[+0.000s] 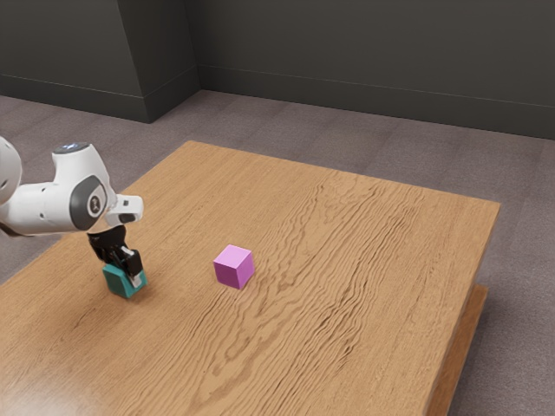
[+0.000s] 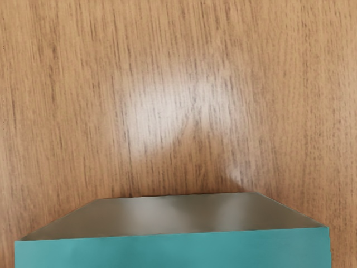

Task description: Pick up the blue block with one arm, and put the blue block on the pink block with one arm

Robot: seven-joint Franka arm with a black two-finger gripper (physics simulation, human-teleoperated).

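Observation:
The blue block (image 1: 127, 284), teal in shade, sits low at the table's near-left part in the exterior view. My gripper (image 1: 123, 267) comes down on it from above, with a black finger against each side, shut on it. I cannot tell whether the block rests on the wood or hangs just above it. In the wrist view the blue block (image 2: 173, 251) is large and close under my hand. The pink block (image 1: 234, 266) stands on the table to the exterior view's right of the blue block, about two block widths away and untouched.
The wooden table (image 1: 347, 260) stretches wide toward the exterior view's right and far side. Its right edge (image 1: 473, 286) drops off to a grey floor. Dark walls stand behind.

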